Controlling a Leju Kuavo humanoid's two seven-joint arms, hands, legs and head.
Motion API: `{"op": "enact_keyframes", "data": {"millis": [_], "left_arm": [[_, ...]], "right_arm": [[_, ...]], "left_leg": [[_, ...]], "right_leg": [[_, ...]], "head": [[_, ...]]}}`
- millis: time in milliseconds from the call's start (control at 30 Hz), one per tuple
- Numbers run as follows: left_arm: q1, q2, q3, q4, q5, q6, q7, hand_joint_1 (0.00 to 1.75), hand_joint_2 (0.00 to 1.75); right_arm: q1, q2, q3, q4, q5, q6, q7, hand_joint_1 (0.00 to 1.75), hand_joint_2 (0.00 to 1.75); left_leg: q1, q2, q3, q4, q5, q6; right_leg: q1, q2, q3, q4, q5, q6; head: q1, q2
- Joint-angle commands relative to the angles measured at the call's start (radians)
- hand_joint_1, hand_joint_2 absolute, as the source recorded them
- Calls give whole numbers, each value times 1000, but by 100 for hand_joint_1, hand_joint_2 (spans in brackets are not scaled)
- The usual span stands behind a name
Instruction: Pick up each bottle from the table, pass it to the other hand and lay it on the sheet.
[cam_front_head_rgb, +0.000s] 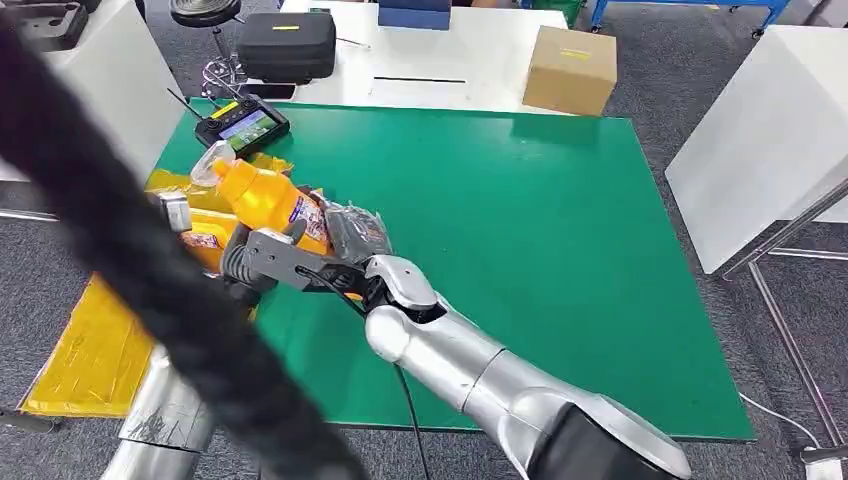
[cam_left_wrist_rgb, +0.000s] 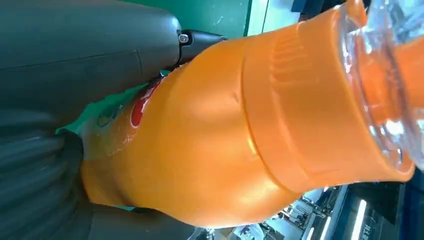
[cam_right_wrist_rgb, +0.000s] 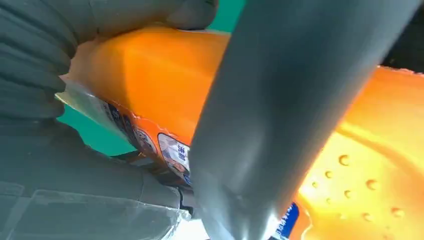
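The orange bottle (cam_front_head_rgb: 265, 197) is in the air above the left edge of the green table (cam_front_head_rgb: 560, 230), tilted, with its clear cap end pointing away from the robot. Both hands are at it. The right hand (cam_front_head_rgb: 335, 268) reaches across and its fingers close around the lower, labelled part of the bottle; the right wrist view shows the dark fingers (cam_right_wrist_rgb: 270, 125) lying against the orange plastic. The left hand (cam_left_wrist_rgb: 75, 75) is also pressed on the bottle body, with a dark fingertip (cam_left_wrist_rgb: 200, 40) on the shoulder, so I judge that it grips too. This looks like the middle of the handover.

The yellow sheet (cam_front_head_rgb: 90, 360) lies just under and beside the hands, half over the table edge, and another orange bottle (cam_front_head_rgb: 205, 245) seems to lie on it already, mostly hidden.

To do this step well, the receiving hand should hold firmly before the other one opens; which hand receives I cannot tell. The plastic is smooth and the label is loose, so the grip should sit on the body, not on the label alone. The giving hand should open slowly and draw straight back without pushing the bottle.
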Motion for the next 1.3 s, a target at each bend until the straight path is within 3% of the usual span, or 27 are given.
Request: {"op": "enact_keyframes", "data": {"millis": [33,533,567,633,667,1300], "left_arm": [[-91,-40,-54,6,18,-43,10,175,175],[-136,-54,-45,30,56,-41,28,175,175],[-136,-54,-41,30,59,-39,26,175,175],[-138,-53,-38,34,63,-39,26,175,175],[-137,-53,-35,33,64,-38,26,175,175],[-97,-44,-26,6,66,-47,22,175,175]], "right_arm": [[17,-5,90,29,-2,32,-3,175,175],[-1,-5,92,51,-9,24,17,175,175],[-7,-5,104,56,12,17,23,2,175],[-16,-5,110,64,26,38,36,0,175],[-15,-5,109,67,36,45,44,0,0],[0,-5,76,91,54,63,17,0,0]], "left_leg": [[2,-4,2,0,0,-4],[2,-3,1,0,0,-3],[2,-5,4,0,-1,-6],[2,-5,5,0,-1,-7],[2,-4,2,0,0,-5],[2,-1,4,-1,-1,-5]], "right_leg": [[2,-5,4,-2,-1,-2],[2,-3,1,-1,-1,-1],[2,-6,5,-1,-2,-2],[2,-6,5,-2,-2,-3],[2,-4,2,-1,-1,-2],[1,-3,5,-2,-1,-2]], "head": [[0,0],[0,0],[0,0],[0,0],[0,0],[0,0]]}}
